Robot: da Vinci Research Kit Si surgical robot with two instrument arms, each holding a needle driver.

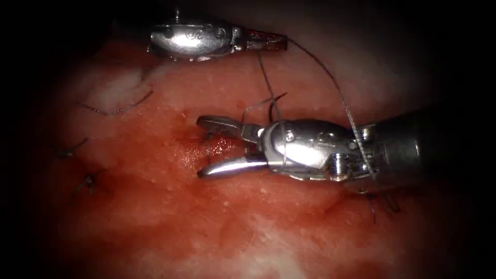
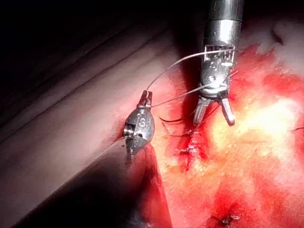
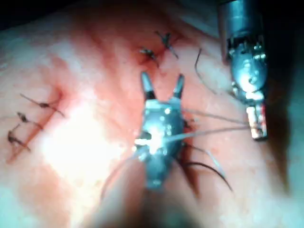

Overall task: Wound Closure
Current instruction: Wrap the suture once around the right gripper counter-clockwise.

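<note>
Endoscope: left tool (image 1: 268,40) clamped on the thread (image 1: 330,82) (fine, limp, slippery, I judge; grip near an end) above the cut (image 1: 206,150), right tool (image 1: 219,147) wide open, empty, thread draped across its wrist; left wrist: same; right wrist: knotted stitches (image 3: 154,50) nearby, needle visible.

Shiny steel pincer (image 1: 204,150), dark shaft (image 1: 413,150)
</note>
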